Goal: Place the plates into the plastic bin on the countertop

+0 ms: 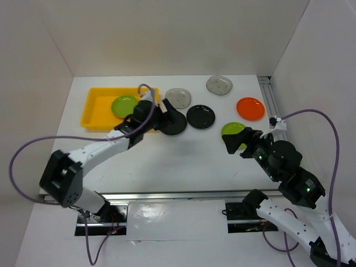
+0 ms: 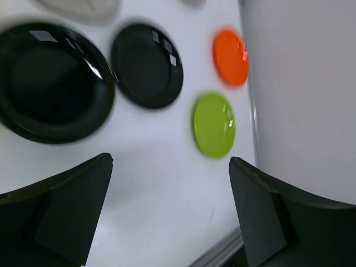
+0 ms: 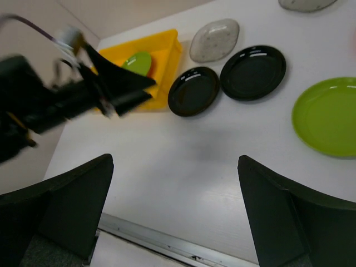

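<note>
Plastic bin (image 1: 97, 111) sits at ten o'clock on the countertop (image 1: 183, 161), holding one lime green plate (image 1: 123, 105). Left gripper (image 2: 169, 167), at the bin's three o'clock by a black plate (image 2: 53, 83), is spread wide, empty. Right gripper (image 3: 175, 161) likewise released, empty.

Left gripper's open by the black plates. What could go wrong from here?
1. The left gripper is open well above the nearer black plate, which lies flat and glossy; the fingers may slip off its low rim.
2. The second black plate and a grey plate lie close beside it; a sliding grasp could shove them.
</note>
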Available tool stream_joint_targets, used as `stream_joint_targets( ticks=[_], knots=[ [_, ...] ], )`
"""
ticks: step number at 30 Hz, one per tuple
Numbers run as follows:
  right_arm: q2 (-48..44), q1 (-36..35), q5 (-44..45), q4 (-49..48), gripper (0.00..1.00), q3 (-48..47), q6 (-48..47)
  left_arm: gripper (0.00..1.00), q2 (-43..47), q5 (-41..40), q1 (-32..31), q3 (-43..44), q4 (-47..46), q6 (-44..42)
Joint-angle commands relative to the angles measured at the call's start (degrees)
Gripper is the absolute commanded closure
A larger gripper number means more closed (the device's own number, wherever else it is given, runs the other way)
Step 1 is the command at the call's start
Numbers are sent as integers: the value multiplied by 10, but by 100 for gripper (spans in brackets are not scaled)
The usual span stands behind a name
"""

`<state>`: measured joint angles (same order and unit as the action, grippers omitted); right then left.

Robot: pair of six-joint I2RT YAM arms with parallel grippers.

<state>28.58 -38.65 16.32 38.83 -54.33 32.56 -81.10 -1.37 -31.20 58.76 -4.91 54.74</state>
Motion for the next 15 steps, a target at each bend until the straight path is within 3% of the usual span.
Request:
stream_joint_targets(
  ticks=[1,6,12,15],
  knots=[
    [-6,-3,70,40,0,-56,8,1,-91,49,-67,-13,-127,19],
    [-25,-3,149,100,0,-87,49,1,-265,99,-132,74,-207,25],
    [-37,-3,156,128,0,-104,54,1,-410,93,-185,235,-165,44],
    [-54,-3,139,128,0,-110,54,2,-451,76,-185,259,-157,63]
  ],
)
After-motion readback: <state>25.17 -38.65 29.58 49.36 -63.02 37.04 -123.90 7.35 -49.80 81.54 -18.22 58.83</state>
